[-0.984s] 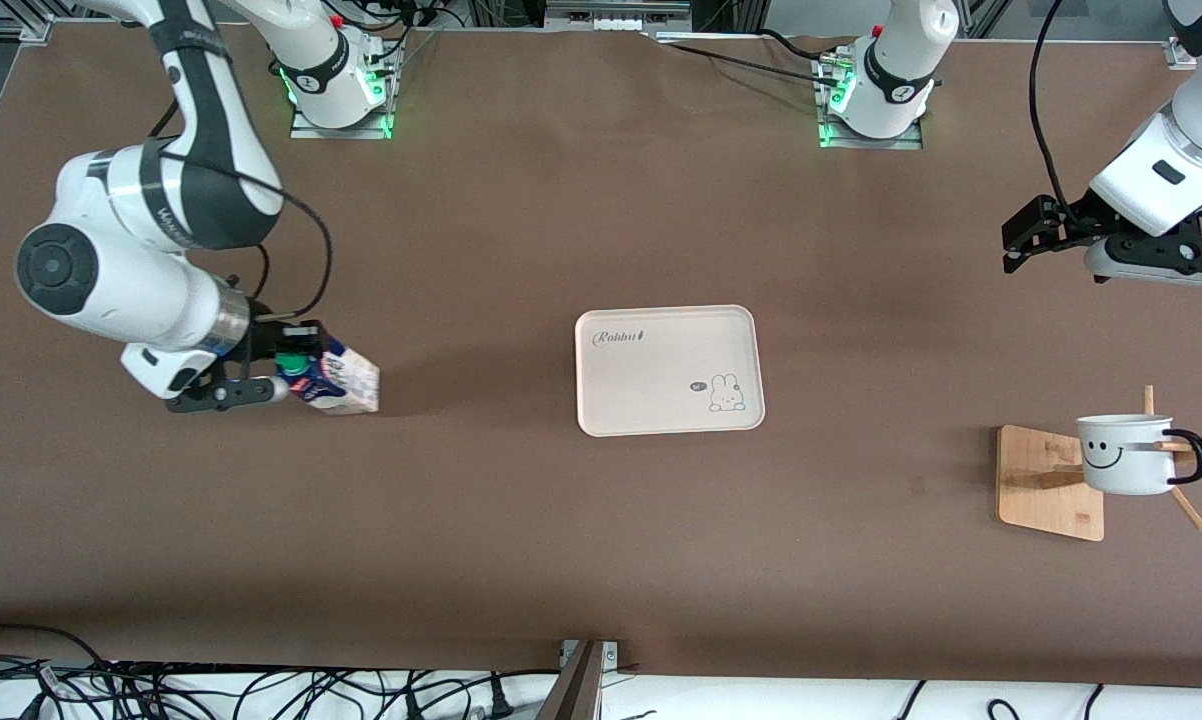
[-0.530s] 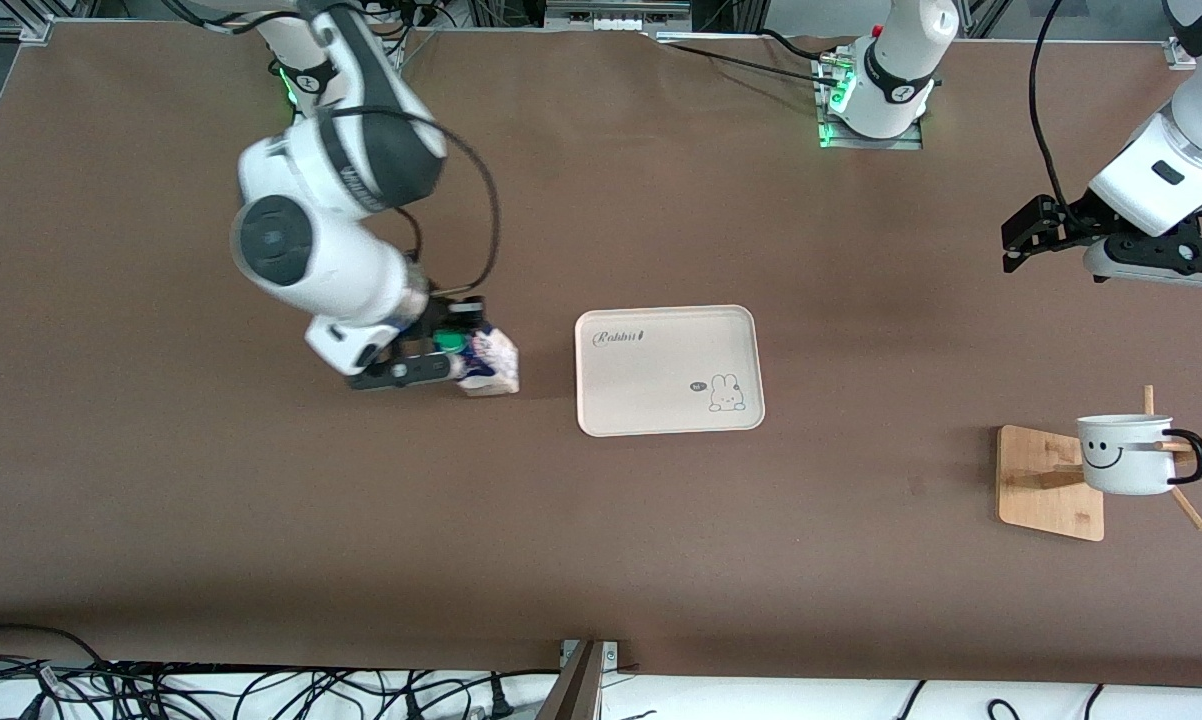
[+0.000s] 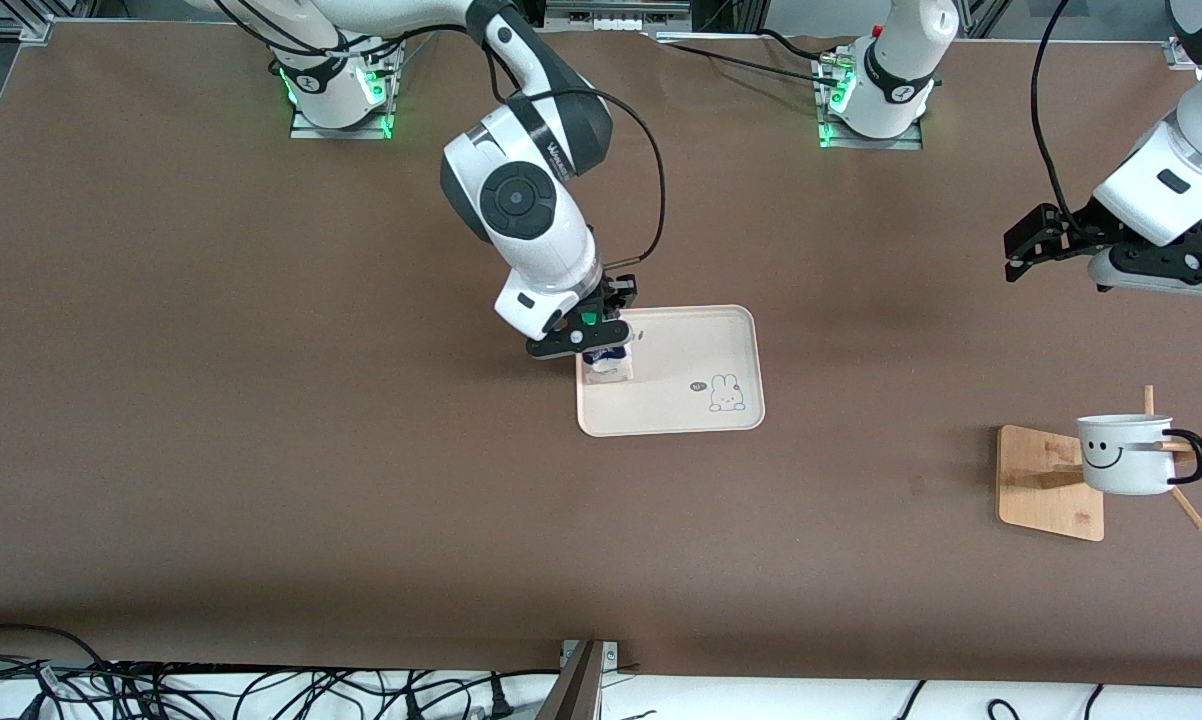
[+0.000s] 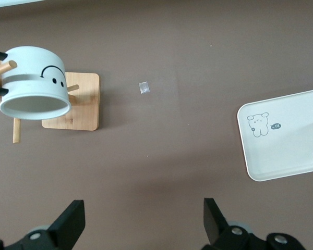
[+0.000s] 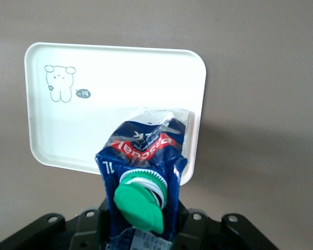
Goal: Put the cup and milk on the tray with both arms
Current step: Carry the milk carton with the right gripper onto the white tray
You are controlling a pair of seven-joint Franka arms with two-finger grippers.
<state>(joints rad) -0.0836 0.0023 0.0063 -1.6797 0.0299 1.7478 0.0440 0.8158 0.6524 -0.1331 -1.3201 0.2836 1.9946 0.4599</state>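
Milk (image 3: pixel 606 362) hanging over tray (image 3: pixel 701 400) end toward right arm, clamped in right gripper (image 3: pixel 589 338); carton mostly hidden under wrist, green cap (image 5: pixel 141 202) showing, finger pads not visible. Cup (image 3: pixel 1124 453) sitting on pegged wooden rack (image 3: pixel 1049 483) toward left arm's end. Left gripper (image 3: pixel 1036 240) waiting above table, jaws spread, holding nothing.

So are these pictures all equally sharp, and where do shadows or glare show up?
Front view: even light, a soft shadow under the mug rack, and the milk is small under the right gripper. Right wrist view: the milk's green cap looms close and soft, the tray glares white. Left wrist view: crisp cup, no glare.
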